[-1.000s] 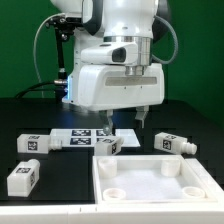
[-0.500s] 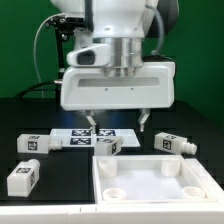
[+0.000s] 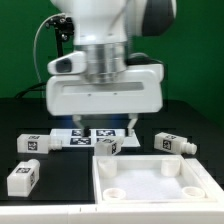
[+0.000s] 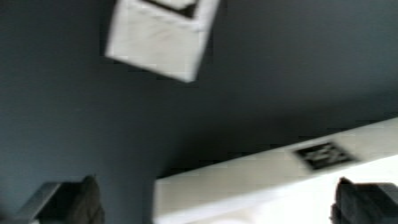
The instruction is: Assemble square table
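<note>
The square table's white top (image 3: 200, 181) lies at the front of the exterior view's right, its round corner sockets facing up. Loose white legs with tags lie around it: one (image 3: 108, 146) by its far corner, one (image 3: 172, 143) to the right, two (image 3: 32, 143) (image 3: 22, 178) to the left. My gripper (image 3: 104, 126) hangs open above the dark table behind the top, holding nothing. In the wrist view the gripper (image 4: 219, 205) is open, dark fingers (image 4: 68, 200) wide apart. A tagged leg (image 4: 160, 38) lies ahead. A white tagged surface (image 4: 267, 175) reaches between the fingers; which part it is I cannot tell.
The marker board (image 3: 82, 136) lies flat under the hand, behind the table top. The robot's white body (image 3: 105, 40) and a black cable (image 3: 42, 50) fill the back, in front of a green wall. The table cover is black.
The hand has turned broadside to the camera and shifted toward the exterior view's left. Its fingers stayed open. No part has moved.
</note>
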